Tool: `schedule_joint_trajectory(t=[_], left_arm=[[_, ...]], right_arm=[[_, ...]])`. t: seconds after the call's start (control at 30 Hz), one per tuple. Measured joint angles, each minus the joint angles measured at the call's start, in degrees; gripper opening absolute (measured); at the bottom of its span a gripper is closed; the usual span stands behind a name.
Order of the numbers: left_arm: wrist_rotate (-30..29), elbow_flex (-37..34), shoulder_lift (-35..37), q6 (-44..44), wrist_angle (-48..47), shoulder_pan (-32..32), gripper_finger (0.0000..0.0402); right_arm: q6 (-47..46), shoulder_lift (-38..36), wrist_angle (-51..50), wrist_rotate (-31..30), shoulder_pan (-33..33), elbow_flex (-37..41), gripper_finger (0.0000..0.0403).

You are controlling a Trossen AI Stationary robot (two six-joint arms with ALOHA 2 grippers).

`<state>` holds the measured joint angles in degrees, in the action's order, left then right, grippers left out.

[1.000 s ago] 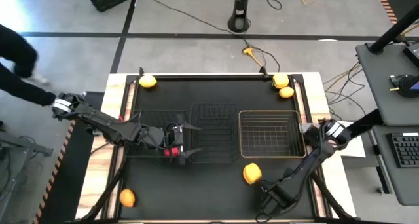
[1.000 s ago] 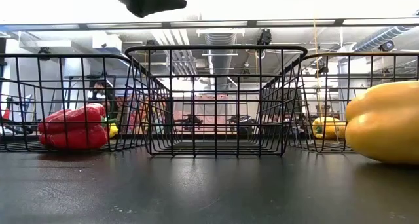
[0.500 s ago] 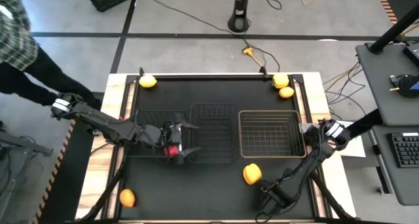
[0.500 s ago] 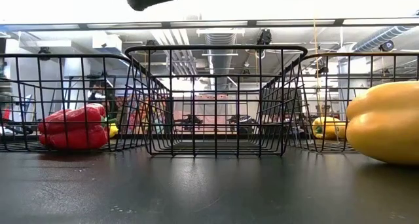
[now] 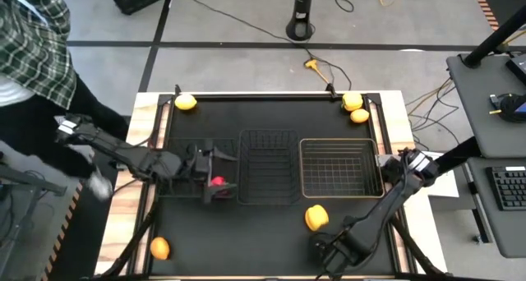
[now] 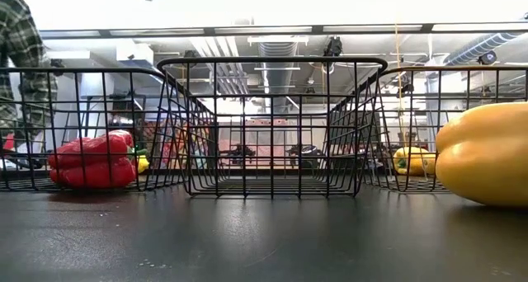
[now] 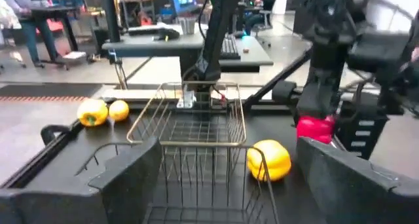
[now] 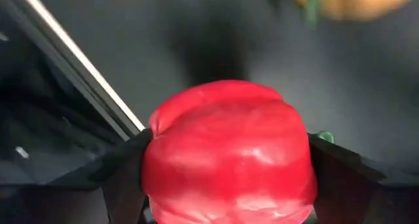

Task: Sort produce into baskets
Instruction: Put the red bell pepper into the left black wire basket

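Observation:
My left gripper (image 5: 222, 174) hovers open and empty over the left black basket (image 5: 182, 154), above a red pepper (image 5: 218, 182) that lies on the basket's floor (image 6: 91, 160). My right gripper (image 5: 329, 250) is at the table's near edge, shut on another red pepper (image 8: 226, 152), which the gripper hides in the high view. A yellow pepper (image 5: 316, 218) lies on the table just beyond it. The narrower black basket (image 5: 269, 141) and the pale wire basket (image 5: 339, 143) hold nothing. My right gripper pinches the red pepper between its two fingers (image 8: 124, 178), one on each of two opposite sides (image 8: 157, 165). The pepper also shows in the left wrist view (image 7: 316, 129) under the gripper. I cannot tell whether it is off the table.
A lemon (image 5: 186, 102) lies at the far left corner; a yellow pepper (image 5: 352, 101) and a lemon (image 5: 359, 115) at the far right corner; an orange (image 5: 160, 248) at the near left. A person in a plaid shirt (image 5: 41, 34) stands by the table's left side.
My left gripper has drawn back toward the table's left edge and risen, still open, leaving the red pepper in the left basket. My right gripper has shifted a little toward the table's left. The person has come closer at the left.

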<state>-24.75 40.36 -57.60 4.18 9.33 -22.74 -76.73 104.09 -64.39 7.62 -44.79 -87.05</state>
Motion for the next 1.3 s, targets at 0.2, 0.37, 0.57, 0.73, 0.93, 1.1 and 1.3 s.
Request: schedule_joint_trajectory(t=[0.2,0.37,0.57,0.73,0.93,1.1,1.3], left_arm=[[1.8,0.0,1.0,7.8,-0.6,-5.0,0.0336],[0.0,0.0,1.2,9.7,-0.9,-14.9,0.0336],[-12.6,0.0,0.2,16.2,-2.5,-27.1,0.0336],[-18.5,0.0,-1.1,21.6,-5.0,-35.2,0.0336],[-18.8,0.0,-4.9,26.4,-7.3,-38.9,0.0336],[-15.0,-0.3,-9.5,29.6,-7.3,-39.0,0.0336],[-14.9,-0.3,-13.3,29.4,-7.2,-38.7,0.0336]], right_arm=[[10.4,-0.1,5.7,-16.6,1.4,-5.0,0.0319],[19.8,0.0,13.6,-22.9,4.1,-4.9,0.0324],[31.9,3.9,27.1,-29.4,6.8,-5.0,0.032],[37.7,8.8,35.6,-33.8,8.5,-5.2,0.0324],[37.8,14.6,43.2,-37.6,10.8,-5.2,0.0325],[37.2,17.6,46.4,-37.7,10.7,-5.2,0.0326],[35.6,18.5,47.8,-35.6,10.2,-5.3,0.0339]])
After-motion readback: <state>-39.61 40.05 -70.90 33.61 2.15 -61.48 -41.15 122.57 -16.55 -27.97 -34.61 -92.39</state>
